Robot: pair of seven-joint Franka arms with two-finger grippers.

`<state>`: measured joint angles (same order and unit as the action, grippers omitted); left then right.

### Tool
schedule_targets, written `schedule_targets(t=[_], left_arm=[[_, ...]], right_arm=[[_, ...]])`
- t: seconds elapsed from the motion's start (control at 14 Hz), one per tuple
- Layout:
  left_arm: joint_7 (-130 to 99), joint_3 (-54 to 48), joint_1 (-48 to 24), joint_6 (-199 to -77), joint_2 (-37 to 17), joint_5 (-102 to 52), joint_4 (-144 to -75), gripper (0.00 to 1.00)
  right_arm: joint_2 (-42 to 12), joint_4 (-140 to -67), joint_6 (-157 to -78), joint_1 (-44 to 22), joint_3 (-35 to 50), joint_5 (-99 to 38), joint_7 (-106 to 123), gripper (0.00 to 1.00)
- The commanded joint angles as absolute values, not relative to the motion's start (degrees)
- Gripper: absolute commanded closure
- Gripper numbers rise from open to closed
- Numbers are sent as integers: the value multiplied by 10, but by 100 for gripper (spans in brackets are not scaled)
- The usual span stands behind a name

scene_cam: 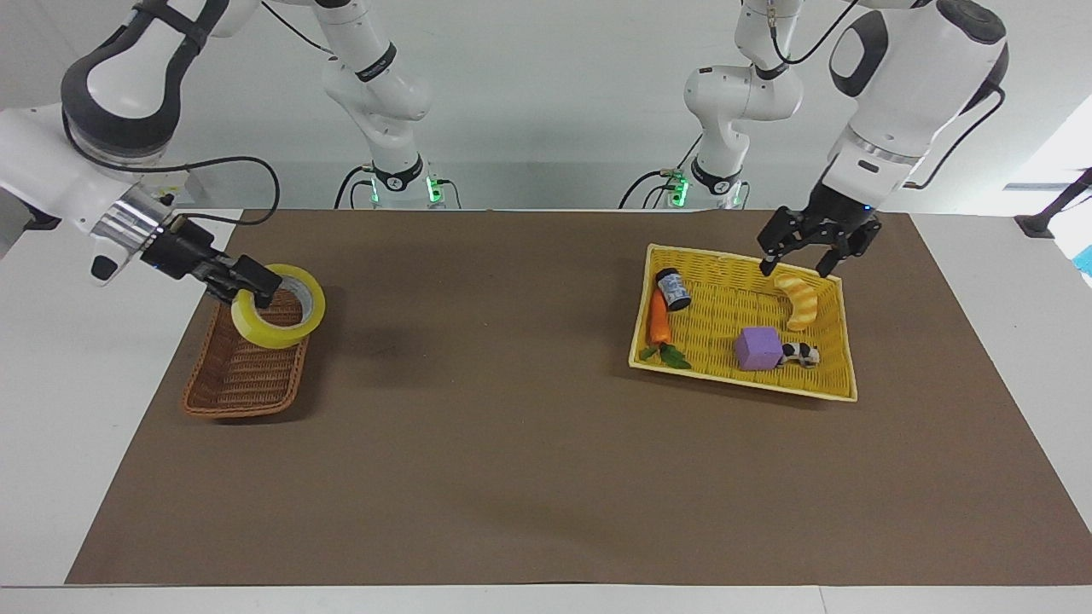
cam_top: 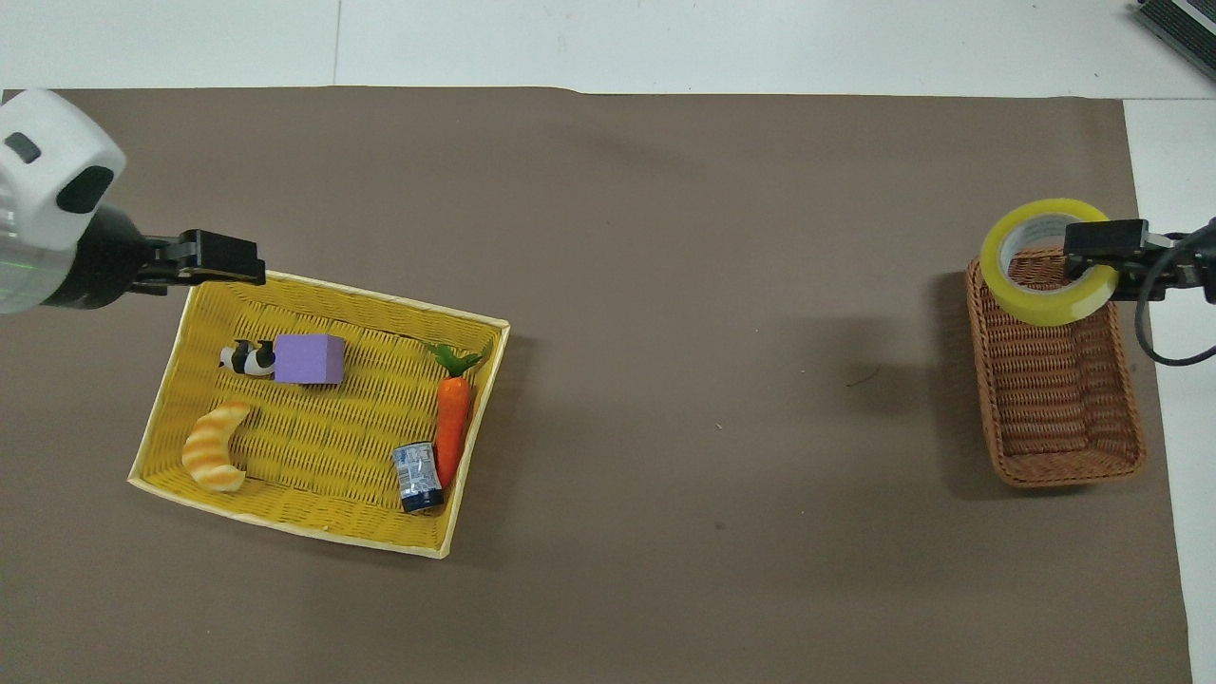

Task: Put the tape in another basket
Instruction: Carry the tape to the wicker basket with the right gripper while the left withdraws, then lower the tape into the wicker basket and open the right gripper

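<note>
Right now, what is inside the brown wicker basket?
The basket shows only bare woven floor; nothing lies in it. The right gripper holds the tape over the end farther from the robots, and the roll hides part of that end.

I see a white table [scene_cam: 51, 358] covered across most of its top by a brown mat [scene_cam: 512, 460]. On the mat sit two containers, well apart: a dark wicker basket [scene_cam: 243, 379] toward the right arm's end and a yellow woven tray [scene_cam: 832, 333] toward the left arm's end.
</note>
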<state>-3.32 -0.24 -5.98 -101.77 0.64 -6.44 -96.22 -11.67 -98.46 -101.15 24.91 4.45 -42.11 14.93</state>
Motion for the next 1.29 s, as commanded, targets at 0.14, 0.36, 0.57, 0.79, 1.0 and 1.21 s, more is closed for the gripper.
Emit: schedule_targets(t=[0.14, 0.36, 0.57, 0.79, 1.0, 1.21], left_arm=[[73, -9, -39, -938, 5, 28, -918, 0], [70, -10, -29, -937, 5, 18, -918, 0], [69, -10, -25, -886, -2, -2, -892, 0], [64, -10, -12, -874, -10, -21, -869, 0], [68, -10, -11, -891, -4, -15, -873, 0], [67, -11, -13, -889, 4, -15, -875, 0]], right_arm=[[-181, -989, -1024, 294, 44, -408, 238, 100], [-219, -991, -1029, 317, 42, -408, 302, 100], [-223, -1016, -1038, 323, 40, -408, 337, 100], [-218, -1030, -1039, 321, 38, -396, 366, 87], [-216, -1042, -1059, 320, 38, -363, 399, 75], [-215, -1047, -1060, 319, 38, -363, 397, 3]])
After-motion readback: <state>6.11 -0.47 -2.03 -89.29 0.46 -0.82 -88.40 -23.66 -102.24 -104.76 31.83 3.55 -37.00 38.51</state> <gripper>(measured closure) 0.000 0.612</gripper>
